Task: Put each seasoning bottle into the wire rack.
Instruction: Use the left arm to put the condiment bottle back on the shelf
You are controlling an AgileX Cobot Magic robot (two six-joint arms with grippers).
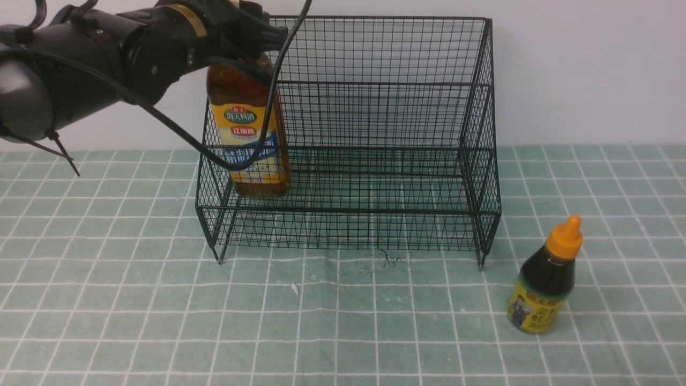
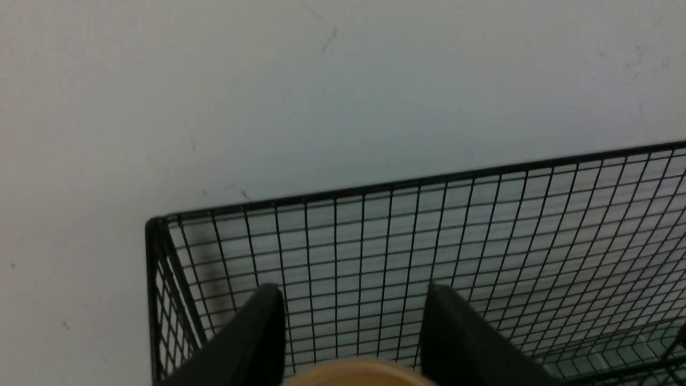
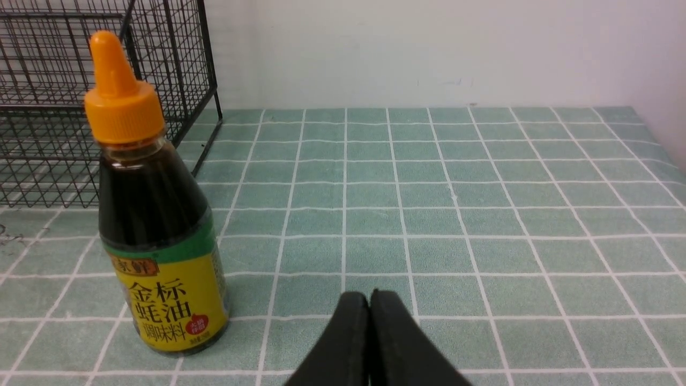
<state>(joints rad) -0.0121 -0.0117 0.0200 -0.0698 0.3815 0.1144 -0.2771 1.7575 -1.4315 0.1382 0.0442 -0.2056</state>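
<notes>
The tall clear bottle of amber liquid (image 1: 249,128) with a yellow-blue label stands upright at the left end of the black wire rack (image 1: 375,123), on its lower tier. My left gripper (image 1: 252,32) is over the bottle's top, its fingers set on either side of the tan cap (image 2: 356,375), shut on it. In the left wrist view the gripper (image 2: 353,292) faces the rack's back mesh (image 2: 482,225). The small dark bottle (image 1: 546,279) with an orange nozzle cap stands on the table right of the rack, and also shows in the right wrist view (image 3: 150,214). My right gripper (image 3: 370,295) is shut and empty, beside it.
The green tiled tablecloth (image 1: 343,321) covers the table. A white wall (image 1: 589,69) stands right behind the rack. The rack's right front leg (image 1: 481,262) is close to the small bottle. A small white speck (image 1: 295,288) lies on the cloth in front of the rack.
</notes>
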